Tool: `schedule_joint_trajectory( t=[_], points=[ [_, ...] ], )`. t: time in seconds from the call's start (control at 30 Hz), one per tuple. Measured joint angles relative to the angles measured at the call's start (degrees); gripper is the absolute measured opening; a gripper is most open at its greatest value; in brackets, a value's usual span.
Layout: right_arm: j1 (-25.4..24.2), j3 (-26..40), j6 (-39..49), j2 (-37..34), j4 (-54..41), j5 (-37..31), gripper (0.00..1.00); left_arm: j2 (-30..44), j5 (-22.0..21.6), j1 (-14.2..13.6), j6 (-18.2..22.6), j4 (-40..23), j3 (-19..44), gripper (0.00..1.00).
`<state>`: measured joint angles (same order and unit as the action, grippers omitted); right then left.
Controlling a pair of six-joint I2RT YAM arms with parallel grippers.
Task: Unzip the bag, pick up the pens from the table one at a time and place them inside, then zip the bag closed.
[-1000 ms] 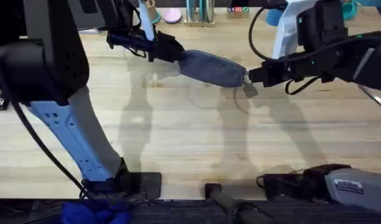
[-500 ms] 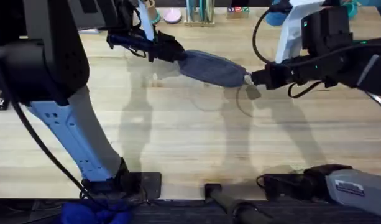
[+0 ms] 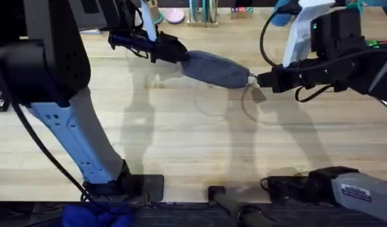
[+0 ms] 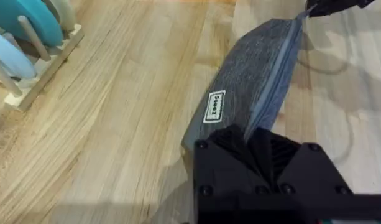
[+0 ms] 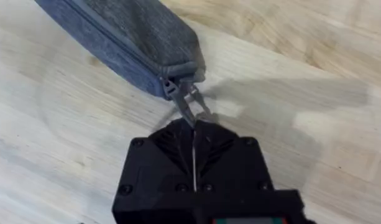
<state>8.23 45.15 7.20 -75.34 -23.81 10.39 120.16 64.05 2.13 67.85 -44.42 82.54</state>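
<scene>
Bag (image 3: 215, 68) stretched between left gripper (image 3: 174, 52) and, seemingly, zipper-pinching right gripper (image 3: 259, 80).

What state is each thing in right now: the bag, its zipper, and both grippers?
bag: zipped shut, stretched between the two grippers, lifted off the table
zipper pull: at the bag's end, pinched by the right gripper
left gripper: shut on the bag's other end
right gripper: shut on the zipper pull
</scene>
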Motion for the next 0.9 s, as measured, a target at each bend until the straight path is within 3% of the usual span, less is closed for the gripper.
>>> schedule_joint_trajectory(
  t=[0.2, 0.27, 0.33, 0.43, 0.53, 0.63, 0.9],
  points=[
    [-0.4, -0.3, 0.1, 1.4, -0.3, 0.1, 0.03, 0.0, 0.0, 0.0, 0.0, -0.2, 0.0, 0.041],
    [-0.6, -0.4, -0.3, 2.3, -1.1, -0.3, 0.089, 0.0, -0.1, 0.0, 0.0, -0.1, 0.0, 0.041],
    [-1.1, -0.7, -0.6, 3.1, -1.8, -1.0, 0.299, 0.0, -0.1, 0.0, 0.0, -0.2, 0.0, 0.041],
    [-1.5, -1.0, -0.9, 3.6, -2.1, -1.8, 0.708, 0.0, -0.2, 0.0, 0.0, -0.2, 0.0, 0.041],
    [-1.5, -1.0, -1.0, 3.6, -2.2, -2.1, 0.916, 0.0, -0.2, 0.0, 0.0, -0.2, 0.0, 0.041],
    [-1.5, -1.0, -1.0, 3.6, -2.2, -2.2, 0.987, 0.0, -0.2, 0.0, 0.0, -0.2, 0.0, 0.041],
    [-1.5, -1.1, -1.0, 5.3, -3.2, -2.3, 0.995, 0.0, -0.2, 0.0, 0.0, -0.4, 0.0, 0.041]
  ],
)
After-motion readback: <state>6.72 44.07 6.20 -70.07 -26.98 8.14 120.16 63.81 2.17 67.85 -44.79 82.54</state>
